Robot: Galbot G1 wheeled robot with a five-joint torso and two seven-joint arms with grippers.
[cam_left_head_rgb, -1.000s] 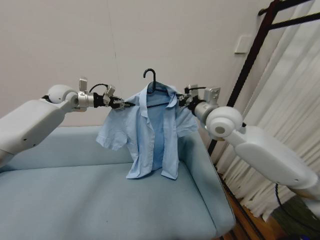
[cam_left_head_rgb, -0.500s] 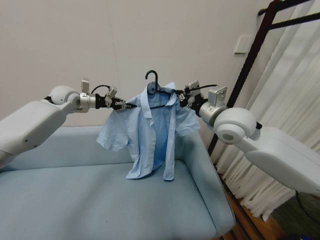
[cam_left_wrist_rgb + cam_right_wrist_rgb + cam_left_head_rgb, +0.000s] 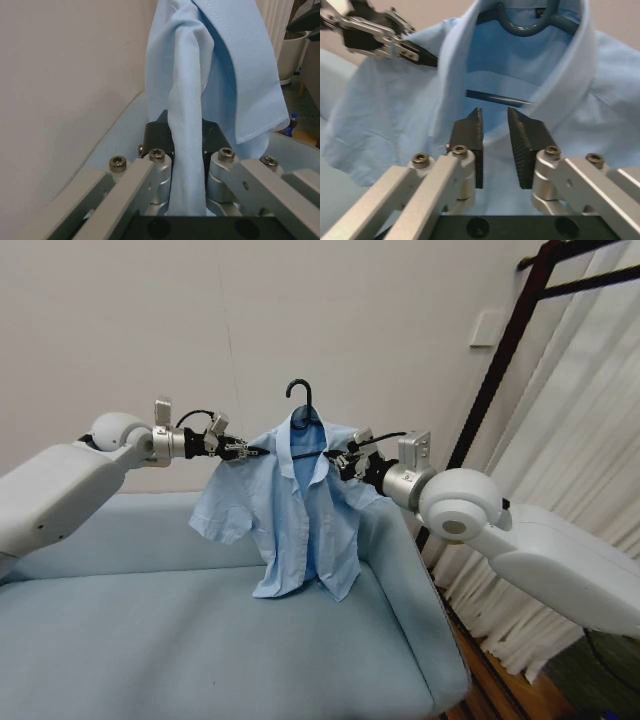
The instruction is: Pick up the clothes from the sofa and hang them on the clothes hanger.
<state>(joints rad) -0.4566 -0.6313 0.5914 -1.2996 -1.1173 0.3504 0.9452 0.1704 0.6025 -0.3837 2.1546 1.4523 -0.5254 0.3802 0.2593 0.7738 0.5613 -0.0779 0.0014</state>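
Observation:
A light blue shirt (image 3: pixel 300 510) hangs on a dark hanger (image 3: pixel 298 392) in the air above the pale blue sofa (image 3: pixel 180 640). My left gripper (image 3: pixel 240 451) is shut on the shirt's shoulder at the hanger's end; in the left wrist view the cloth (image 3: pixel 187 115) runs between the fingers (image 3: pixel 152 165). My right gripper (image 3: pixel 338 462) is at the shirt's other side, just below the collar. In the right wrist view its pads (image 3: pixel 470 140) stand a little apart with nothing between them, facing the shirt's open front (image 3: pixel 385 110) and the hanger's bar (image 3: pixel 495 97).
A dark clothes rack pole (image 3: pixel 500 360) rises at the right, beside pale curtains (image 3: pixel 590 490). A white wall is close behind the shirt. The sofa's right arm (image 3: pixel 400 570) lies under my right arm, with wooden floor (image 3: pixel 490 670) beyond it.
My right gripper has left the shirt's shoulder and moved down and to the left, toward the shirt's front. The shirt and hanger have shifted slightly left. The left gripper keeps its hold.

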